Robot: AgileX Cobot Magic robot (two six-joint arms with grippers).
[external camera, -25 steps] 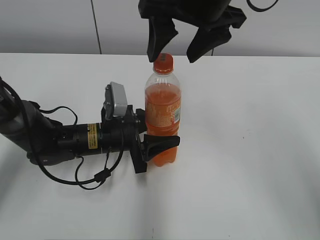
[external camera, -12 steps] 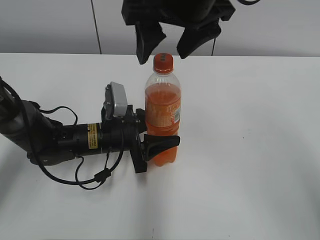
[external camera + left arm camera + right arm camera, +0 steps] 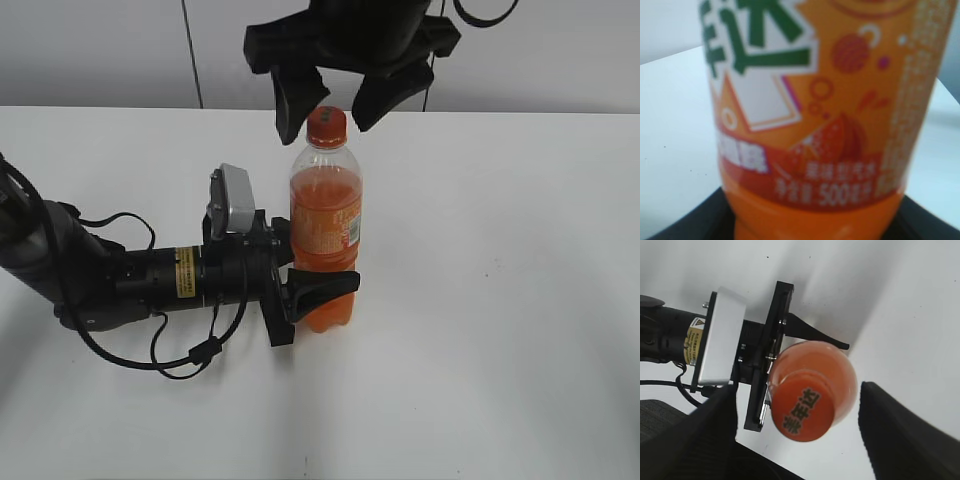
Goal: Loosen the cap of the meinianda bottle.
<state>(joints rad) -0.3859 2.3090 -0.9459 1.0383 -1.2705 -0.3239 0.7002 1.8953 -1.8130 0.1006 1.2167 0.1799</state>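
The meinianda bottle stands upright on the white table, clear plastic with orange liquid and an orange label; its label fills the left wrist view. My left gripper is shut on the bottle's lower body. The orange cap tops the bottle and shows from above with dark characters in the right wrist view. My right gripper is open, a finger on each side of the cap, not touching it.
The white table stretches around the bottle. The left arm and its cables lie across the table's left side. A grey wall stands behind.
My right gripper has moved left and down, from above and right of the cap to straddling it. The bottle and left gripper have not moved.
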